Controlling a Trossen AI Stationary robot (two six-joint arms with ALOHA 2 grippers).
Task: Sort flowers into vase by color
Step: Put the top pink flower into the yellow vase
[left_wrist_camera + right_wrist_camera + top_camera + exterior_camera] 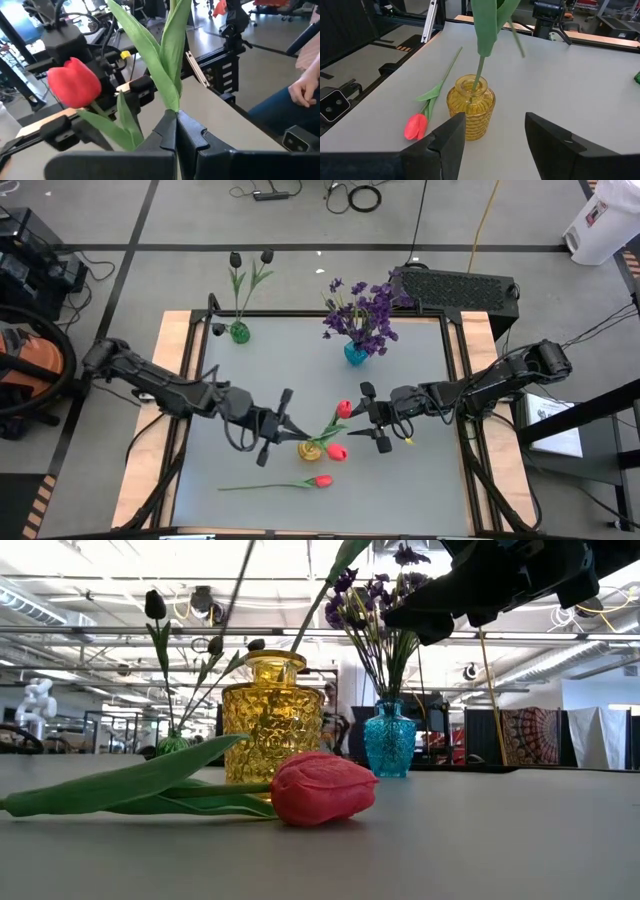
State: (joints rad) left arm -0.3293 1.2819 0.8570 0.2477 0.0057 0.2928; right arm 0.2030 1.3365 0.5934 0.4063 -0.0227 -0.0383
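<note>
Left arm reaches in high from the table's left edge, stretched toward the middle, and the left gripper (pixel 283 423) is clamped tight on a red tulip's stem (pixel 170 75). In the left wrist view the fingers (pixel 172 132) meet right on the green stalk, leaves fanning up past them and another tulip's red bud (pixel 74 82) off to one side. From above, that red tulip (pixel 344 409) runs on a slant from the gripper toward the table's front right, and its bud shows beside the yellow vase (pixel 312 448), which sits just beyond the left fingertips.

Right arm comes in from the opposite edge, elbow bent, forearm level. The right gripper (pixel 374 418) stands wide, holding nothing, hovering just past the vase; the right wrist view shows the yellow vase (pixel 470 106) framed between its two spread fingers (pixel 449 140) with a stem standing in its neck.

A second red tulip (pixel 337 452) stands in the vase, slanting toward the right arm. A third red tulip (pixel 322 480) lies flat on the grey table (pixel 420 480), nearer the front edge than either gripper, long axis roughly along that edge, bud toward the right arm's side, stem trailing toward the left arm's.

Well beyond both grippers, the dark tulips (pixel 250 257) stand in a green vase (pixel 239 332), and the purple flowers (pixel 362 310) in a teal vase (pixel 356 353). No readable writing anywhere.
</note>
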